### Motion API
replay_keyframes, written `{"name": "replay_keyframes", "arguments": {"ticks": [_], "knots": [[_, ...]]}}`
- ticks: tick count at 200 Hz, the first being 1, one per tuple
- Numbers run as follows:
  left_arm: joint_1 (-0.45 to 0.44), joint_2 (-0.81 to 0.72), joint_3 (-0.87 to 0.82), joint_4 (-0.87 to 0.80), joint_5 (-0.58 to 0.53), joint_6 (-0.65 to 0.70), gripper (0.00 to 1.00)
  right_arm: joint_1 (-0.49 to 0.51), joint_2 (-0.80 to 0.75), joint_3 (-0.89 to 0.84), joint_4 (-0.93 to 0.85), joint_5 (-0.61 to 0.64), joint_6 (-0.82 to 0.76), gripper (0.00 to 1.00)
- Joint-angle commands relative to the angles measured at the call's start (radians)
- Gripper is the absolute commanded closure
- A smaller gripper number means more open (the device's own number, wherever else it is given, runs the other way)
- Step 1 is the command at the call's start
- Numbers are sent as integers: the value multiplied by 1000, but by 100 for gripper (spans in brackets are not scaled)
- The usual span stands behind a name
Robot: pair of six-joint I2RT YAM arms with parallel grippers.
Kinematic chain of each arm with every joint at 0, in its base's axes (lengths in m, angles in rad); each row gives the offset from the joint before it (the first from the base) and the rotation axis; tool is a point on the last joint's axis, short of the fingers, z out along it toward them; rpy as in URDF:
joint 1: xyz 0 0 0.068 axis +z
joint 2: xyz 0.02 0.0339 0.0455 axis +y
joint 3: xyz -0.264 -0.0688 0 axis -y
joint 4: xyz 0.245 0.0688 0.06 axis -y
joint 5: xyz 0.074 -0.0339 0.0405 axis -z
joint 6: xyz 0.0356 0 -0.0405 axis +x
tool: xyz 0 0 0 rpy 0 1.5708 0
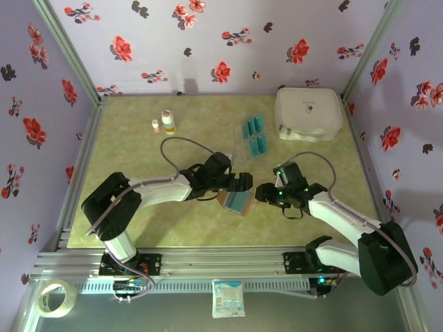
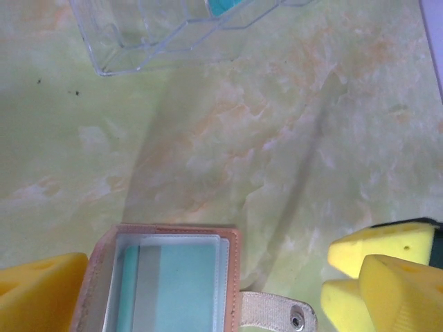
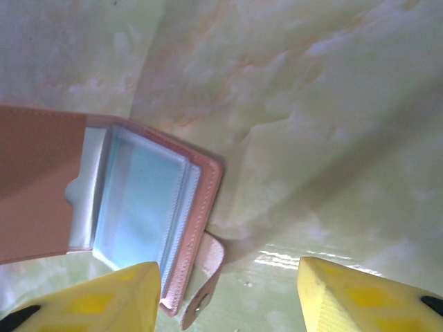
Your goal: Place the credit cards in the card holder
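The card holder lies open on the green mat between both arms, reddish-brown outside with clear sleeves inside. A teal credit card sits in its top sleeve. My left gripper hangs open over it, one yellow fingertip beside the holder's edge and the other well clear. My right gripper is open too, with one fingertip over the holder's near corner by the snap strap. More credit cards stand in a clear tray further back.
A large white rounded case sits at the back right. Two small bottles stand at the back left. The clear tray's corner lies just beyond the holder. Floral walls close off the sides of the mat.
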Motion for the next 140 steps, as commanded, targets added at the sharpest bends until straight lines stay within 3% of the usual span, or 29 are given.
{"name": "replay_keyframes", "arguments": {"ticks": [1,27,43,74,93,140], "knots": [[-9,-39,-10,-14,-31,-12,0,41,5,-24,31,-22,30,45],[-9,-54,-20,-17,-36,-10,0,92,18,-49,57,2,56,45],[-9,-62,-26,-21,-39,-9,0,108,28,-73,86,14,74,51],[-9,-86,-41,-25,-39,-6,0,109,78,-59,134,30,70,86],[-13,-104,-51,-25,-40,-13,0,109,124,-10,150,39,41,99],[-41,-130,-56,-10,-51,-30,0,96,245,121,150,40,-20,100]]}}
